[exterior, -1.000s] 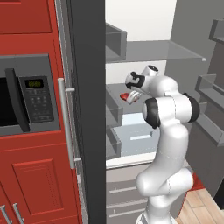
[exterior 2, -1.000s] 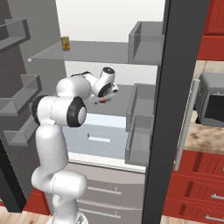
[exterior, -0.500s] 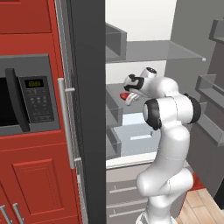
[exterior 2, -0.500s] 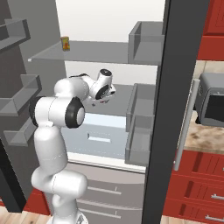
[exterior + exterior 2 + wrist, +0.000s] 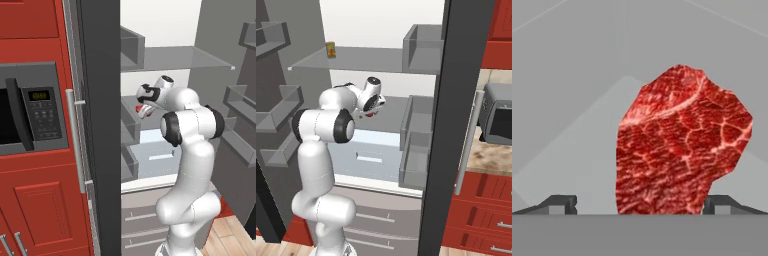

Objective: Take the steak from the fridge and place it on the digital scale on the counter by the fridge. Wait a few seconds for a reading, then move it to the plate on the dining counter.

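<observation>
The fridge (image 5: 100, 125) stands open, and my arm reaches onto its middle shelf. The steak (image 5: 682, 145), a red chunk with pale marbling, lies on the grey shelf right in front of the hand, its near end between the two fingertips (image 5: 559, 204). My gripper (image 5: 642, 205) is open and nothing is held. From the base it shows at the steak (image 5: 142, 112), with the gripper (image 5: 145, 102) just above it, and again as the gripper (image 5: 373, 107) over the steak (image 5: 372, 114). The counter (image 5: 491, 157) lies right of the fridge. The digital scale, plate and dining counter are out of view.
A grey toaster oven (image 5: 498, 112) stands on the counter above red drawers (image 5: 481, 210). A microwave (image 5: 30, 115) sits in red cabinets left of the fridge. Grey door bins (image 5: 416, 145) flank the shelf, and a small yellow can (image 5: 331, 49) stands on the upper glass shelf.
The hand has crept slightly to the left over the shelf. The jaws have stayed open.
</observation>
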Tool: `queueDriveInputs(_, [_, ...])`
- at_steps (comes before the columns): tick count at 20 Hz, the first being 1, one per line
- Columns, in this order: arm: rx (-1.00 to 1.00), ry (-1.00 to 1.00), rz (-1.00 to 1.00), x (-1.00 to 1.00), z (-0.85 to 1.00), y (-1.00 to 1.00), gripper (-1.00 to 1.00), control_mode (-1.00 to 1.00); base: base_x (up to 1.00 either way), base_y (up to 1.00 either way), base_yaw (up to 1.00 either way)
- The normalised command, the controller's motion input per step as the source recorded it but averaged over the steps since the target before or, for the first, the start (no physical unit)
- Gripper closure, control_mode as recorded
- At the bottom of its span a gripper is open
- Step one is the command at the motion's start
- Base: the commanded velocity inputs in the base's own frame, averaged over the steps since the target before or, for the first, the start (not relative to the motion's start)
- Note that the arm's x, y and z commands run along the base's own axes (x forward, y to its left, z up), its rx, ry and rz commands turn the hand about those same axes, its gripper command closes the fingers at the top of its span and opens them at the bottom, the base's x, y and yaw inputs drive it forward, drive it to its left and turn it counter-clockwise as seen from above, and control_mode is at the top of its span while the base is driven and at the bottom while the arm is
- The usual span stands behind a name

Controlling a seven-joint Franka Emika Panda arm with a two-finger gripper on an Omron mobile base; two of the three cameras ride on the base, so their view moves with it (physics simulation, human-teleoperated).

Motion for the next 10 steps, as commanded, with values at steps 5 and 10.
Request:
queueDriveInputs(5, [0.00, 0.00, 0.00, 0.00, 0.00, -0.09, -1.00, -1.00, 0.00, 0.00, 0.00])
queueDriveInputs(10, [0.00, -0.02, 0.00, 0.00, -0.22, 0.00, -1.00, -1.00, 0.00, 0.00, 0.00])
